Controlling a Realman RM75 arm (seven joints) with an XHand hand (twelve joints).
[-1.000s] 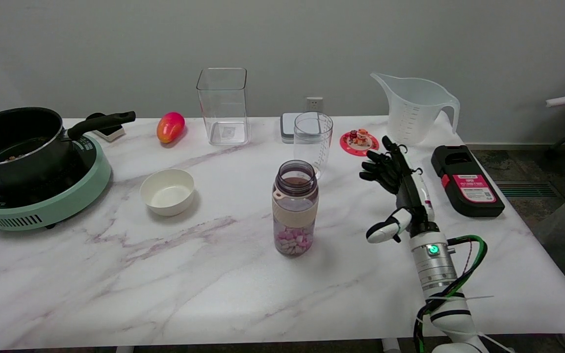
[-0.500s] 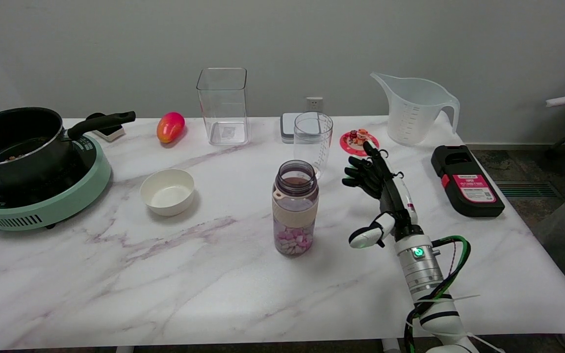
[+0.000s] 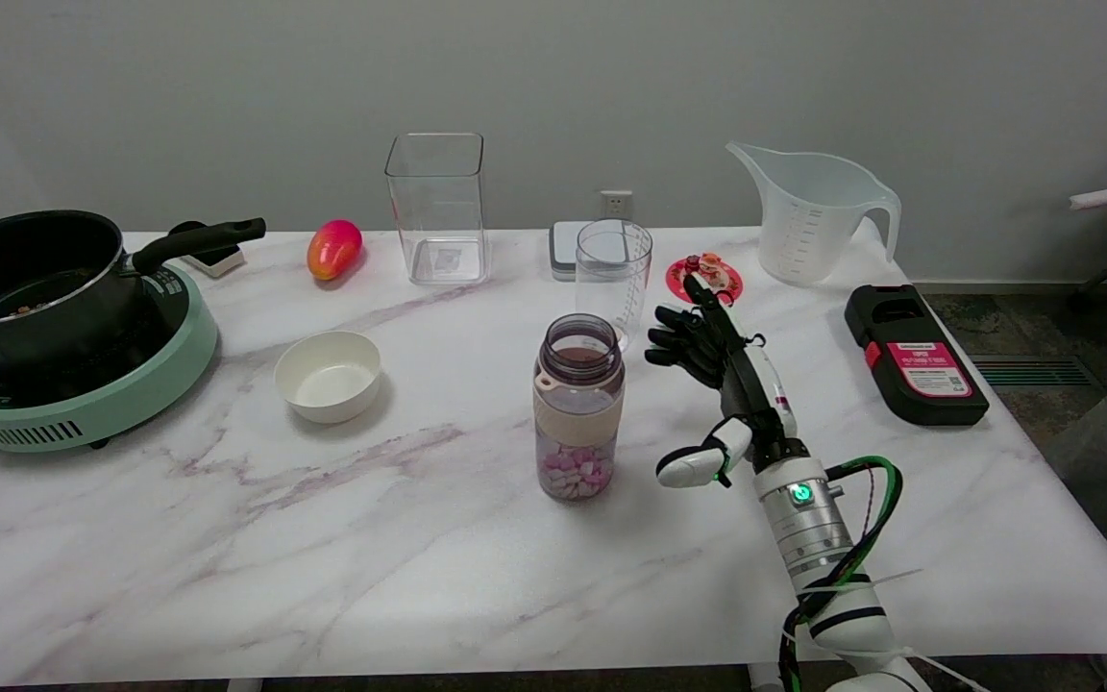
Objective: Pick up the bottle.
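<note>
The right hand (image 3: 722, 384) is hovering over the marble table (image 3: 227, 538) with its fingers (image 3: 674, 338) spread wide and its thumb (image 3: 688, 468) sticking out toward the bottle (image 3: 578, 408) — it is holding nothing. The bottle is standing upright just to the hand's left, not touching it, its mouth uncapped and pink and white pieces lying in its bottom. Just beyond the fingertips a clear measuring cup (image 3: 613, 274) is standing, and a small red coaster (image 3: 704, 276) with figures is lying beside it. Farther behind the hand a large plastic jug (image 3: 811, 213) is sitting — to the hand's right, a black box (image 3: 911, 353) with a pink label is lying flat.
</note>
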